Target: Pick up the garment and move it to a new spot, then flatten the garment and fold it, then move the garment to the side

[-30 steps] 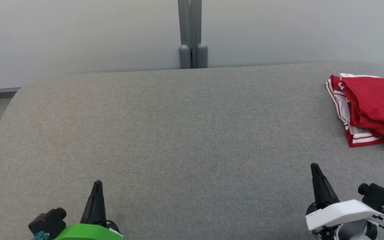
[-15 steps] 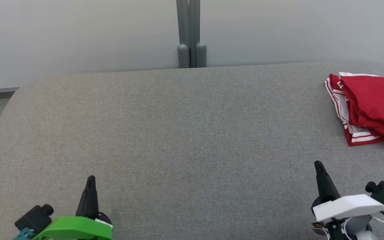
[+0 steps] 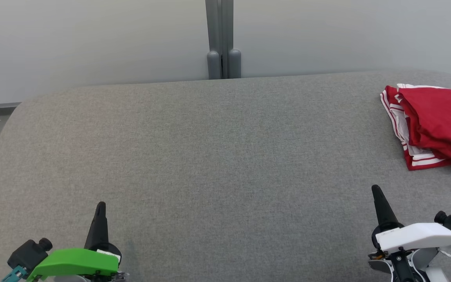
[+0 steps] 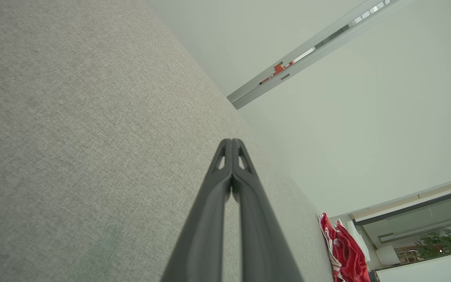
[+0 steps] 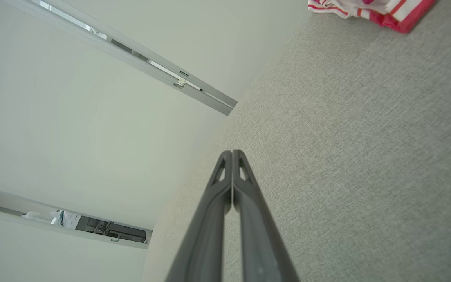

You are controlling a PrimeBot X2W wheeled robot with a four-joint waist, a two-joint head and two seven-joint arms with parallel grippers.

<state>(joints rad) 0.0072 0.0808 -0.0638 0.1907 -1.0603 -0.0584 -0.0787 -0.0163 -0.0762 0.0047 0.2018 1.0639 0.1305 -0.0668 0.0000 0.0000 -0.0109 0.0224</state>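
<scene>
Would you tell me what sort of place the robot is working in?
Probably an office or lab: a grey fabric-covered table stands against pale partition panels joined by a grey post, with a potted plant beyond.

Folded red garment (image 3: pixel 439 123) with white stripes sits at the right edge of the frame, upper half, on the grey padded surface (image 3: pixel 217 156). Lower left, the left gripper (image 3: pixel 100 207) under its green cover; lower right, the right gripper (image 3: pixel 376 192) under white. Each shows as one dark spike, well apart from the garment. A grey post (image 3: pixel 220 39) stands top centre.
</scene>
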